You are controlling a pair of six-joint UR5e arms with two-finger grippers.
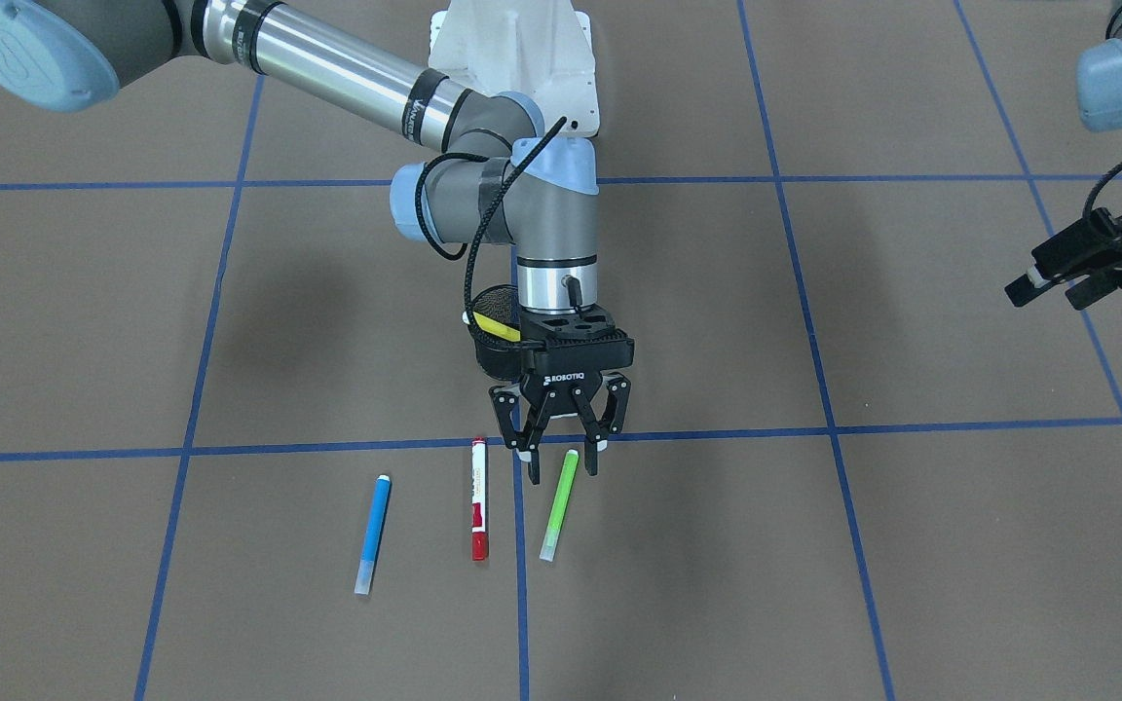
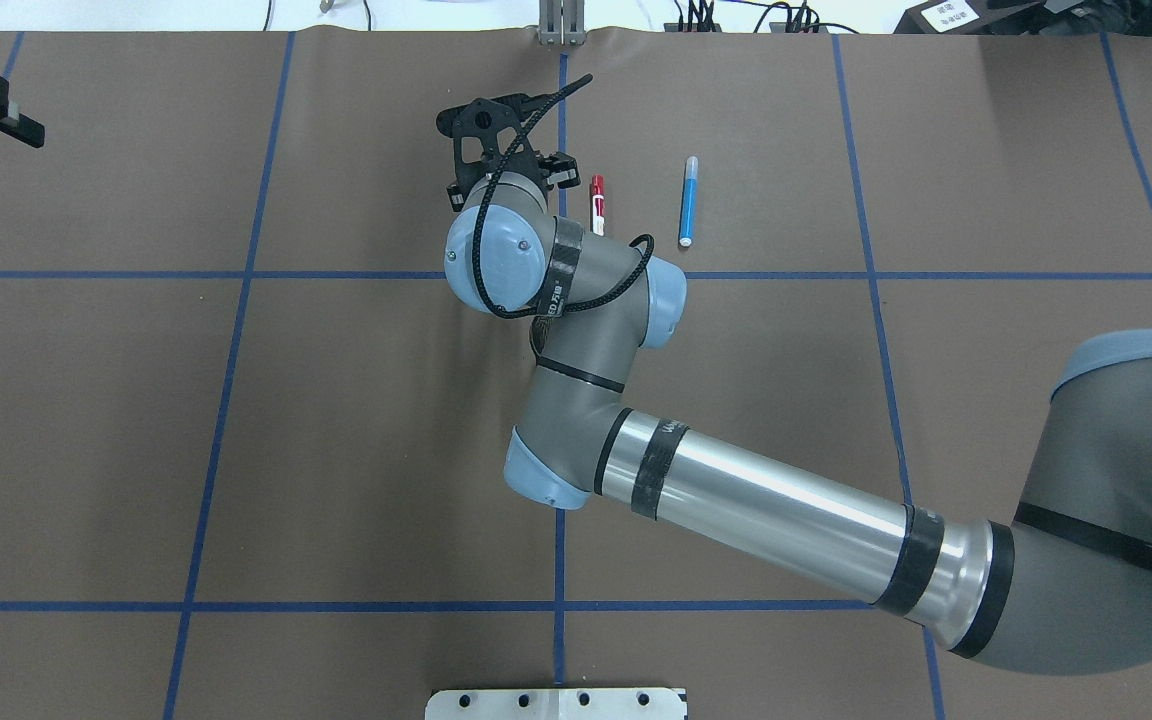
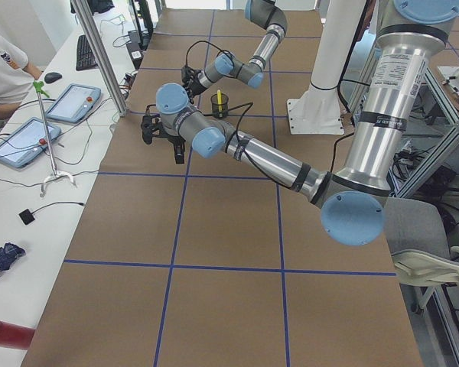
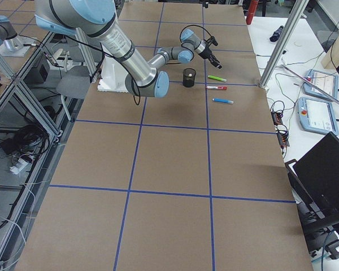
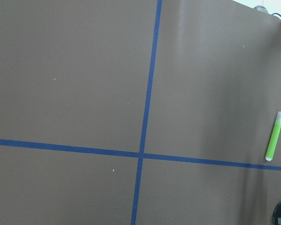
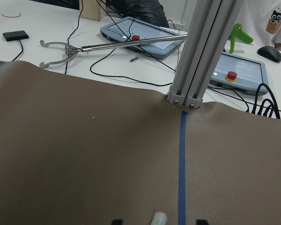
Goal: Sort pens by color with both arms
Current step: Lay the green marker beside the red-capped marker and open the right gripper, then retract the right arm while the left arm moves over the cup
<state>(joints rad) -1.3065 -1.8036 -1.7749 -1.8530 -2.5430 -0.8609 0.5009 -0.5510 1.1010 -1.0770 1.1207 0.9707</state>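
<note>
Three pens lie in a row on the brown table: blue (image 1: 373, 534), red with a white label (image 1: 478, 498) and green (image 1: 558, 504). The yellow pen (image 1: 498, 326) stands in a black mesh cup (image 1: 488, 355) behind my right gripper. My right gripper (image 1: 561, 465) points down, open, with its fingertips above the green pen's near end. That end shows pale at the bottom of the right wrist view (image 6: 158, 219). My left gripper (image 1: 1048, 287) is open and empty, far off at the table's side. The left wrist view shows the green pen (image 5: 274, 136).
Blue tape lines (image 1: 522, 584) divide the table into squares. The white mounting base (image 1: 512, 58) stands behind the cup. A metal post (image 6: 199, 56), tablets and cables lie beyond the table's far edge. The right forearm (image 2: 766, 510) spans the table's right half.
</note>
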